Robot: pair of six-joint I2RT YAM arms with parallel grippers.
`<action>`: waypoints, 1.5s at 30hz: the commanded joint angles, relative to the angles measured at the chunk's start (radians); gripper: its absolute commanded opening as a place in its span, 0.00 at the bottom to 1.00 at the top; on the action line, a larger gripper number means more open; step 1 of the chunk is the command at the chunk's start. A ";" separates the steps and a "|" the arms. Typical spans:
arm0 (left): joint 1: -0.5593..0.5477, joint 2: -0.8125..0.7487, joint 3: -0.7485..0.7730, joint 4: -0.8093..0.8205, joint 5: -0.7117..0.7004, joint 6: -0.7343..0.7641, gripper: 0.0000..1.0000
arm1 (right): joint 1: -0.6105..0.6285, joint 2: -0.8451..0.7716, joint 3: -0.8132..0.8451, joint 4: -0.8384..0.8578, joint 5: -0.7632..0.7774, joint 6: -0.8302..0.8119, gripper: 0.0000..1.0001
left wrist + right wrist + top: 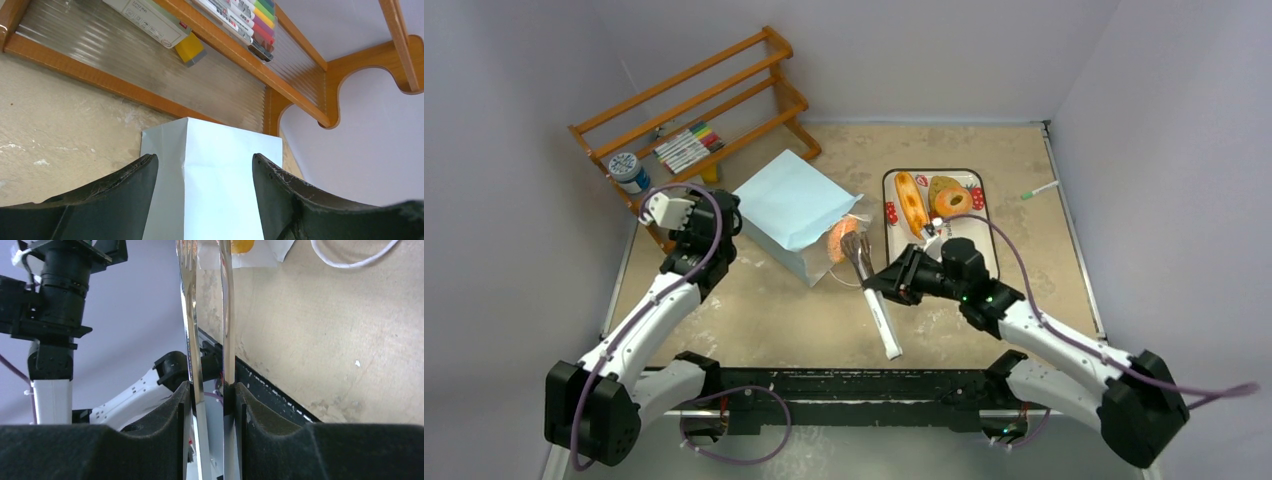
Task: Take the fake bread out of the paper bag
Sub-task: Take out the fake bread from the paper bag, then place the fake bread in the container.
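Observation:
The light blue paper bag (792,208) lies flat on the table, its mouth facing right. An orange pastry (839,241) lies at the mouth. A long loaf (911,201) and a ring donut (951,201) sit in the strawberry-print tray (987,240). My left gripper (720,216) is open, its jaws on either side of the bag's closed end (220,175). My right gripper (882,284) is shut on metal tongs (861,252) with a white handle. The tong tips reach the pastry. In the right wrist view the gripper (210,390) presses the two tong arms (190,315) together.
A wooden rack (694,90) stands at the back left with markers (686,147) on it and a blue jar (627,170) with a whitish lid on its left end. A green-tipped pen (1039,190) lies at the right. Walls close the table on three sides.

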 commanded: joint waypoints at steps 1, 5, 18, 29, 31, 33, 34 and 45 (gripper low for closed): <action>0.006 -0.043 -0.016 0.025 0.011 0.011 0.68 | 0.006 -0.164 0.012 -0.174 0.110 0.001 0.00; 0.007 -0.068 -0.034 0.025 0.019 0.018 0.68 | 0.006 -0.275 0.027 -0.323 0.197 0.012 0.00; 0.007 -0.173 -0.096 0.018 0.062 0.058 0.68 | 0.006 -0.492 0.078 -0.705 0.484 0.144 0.00; 0.006 -0.217 -0.114 -0.003 0.085 0.074 0.68 | 0.006 -0.543 0.034 -0.748 0.624 0.232 0.00; 0.006 -0.213 -0.113 0.004 0.091 0.079 0.68 | 0.006 -0.500 0.029 -0.699 0.632 0.223 0.00; 0.007 -0.202 -0.103 0.017 0.108 0.101 0.68 | 0.003 -0.438 0.039 -0.645 0.639 0.192 0.00; 0.007 -0.191 -0.093 0.018 0.116 0.114 0.68 | 0.000 -0.399 0.048 -0.617 0.639 0.176 0.00; 0.006 -0.140 -0.012 0.012 0.151 0.217 0.68 | -0.171 -0.243 0.115 -0.557 0.587 0.074 0.00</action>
